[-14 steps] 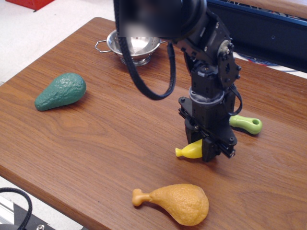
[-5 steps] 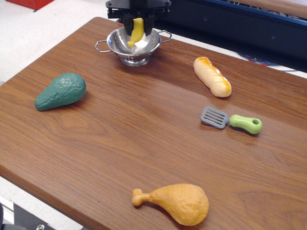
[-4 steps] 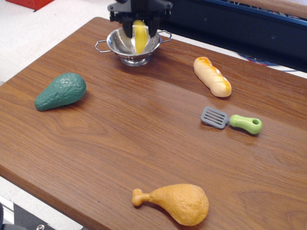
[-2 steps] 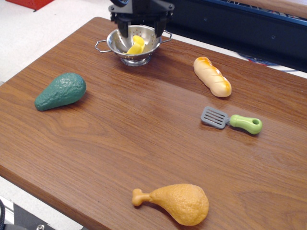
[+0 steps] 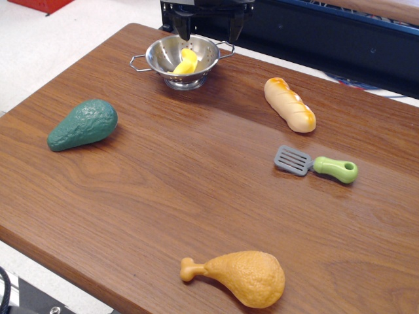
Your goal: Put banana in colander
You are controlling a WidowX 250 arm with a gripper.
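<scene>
While it lies loose in the steel bowl, banana: rests inside the colander, leaning against the inner wall, its upper end near the rim
Colander: stands upright near the far edge of the table, wire loop handles out to both sides, ring base on the wood
Tool: hangs above and just behind the colander at the top edge of the view, its two dark fingers spread wide apart with nothing between them, clear of the banana
Avocado: dark green, lies on its side toward the table's left edge, well apart from the colander
Bread loaf: pale with orange-brown ends, lies to the right of the colander
Spatula: grey slotted blade, green handle, lies flat near the bread loaf, on its near side
Drumstick: orange, lies near the front edge of the table, bone end pointing left
</scene>
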